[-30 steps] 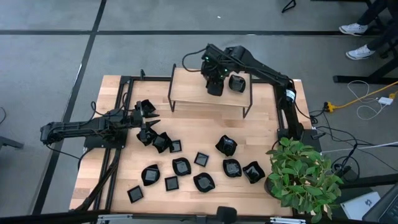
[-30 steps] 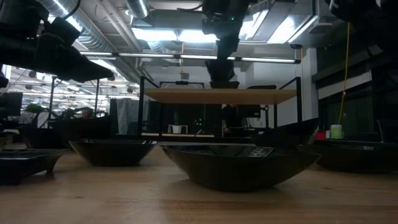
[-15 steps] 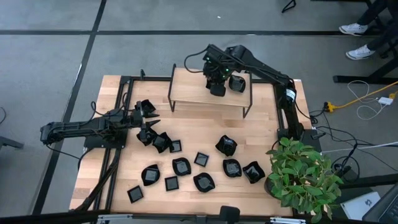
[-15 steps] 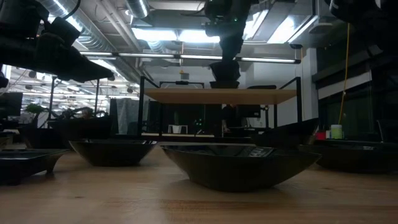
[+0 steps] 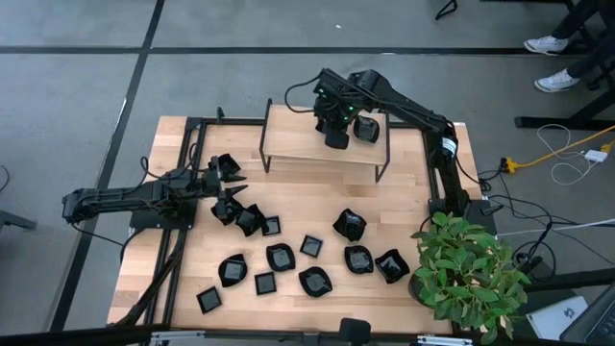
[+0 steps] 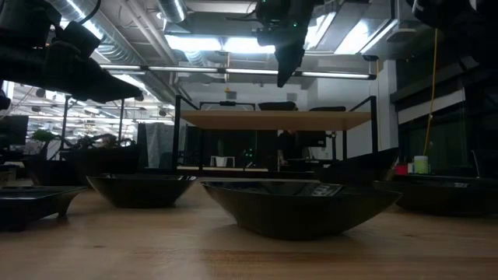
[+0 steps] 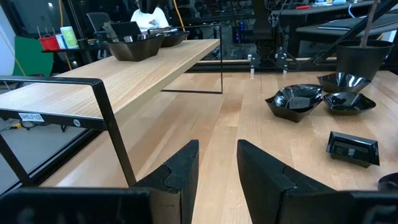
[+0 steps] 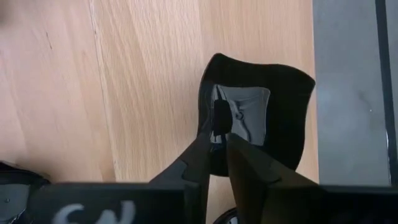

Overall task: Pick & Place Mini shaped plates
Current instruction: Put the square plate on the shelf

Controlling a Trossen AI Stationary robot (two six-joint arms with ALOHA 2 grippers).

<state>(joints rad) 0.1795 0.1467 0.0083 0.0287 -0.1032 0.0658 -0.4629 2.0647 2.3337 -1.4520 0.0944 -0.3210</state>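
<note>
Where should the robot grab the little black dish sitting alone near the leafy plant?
Probably by its raised rim. The wavy-edged dish near the plant sits flat on the table with its hollow up, so coming straight down with one finger inside the rim and one outside looks best. The side facing away from the neighbouring dish has more room.
</note>
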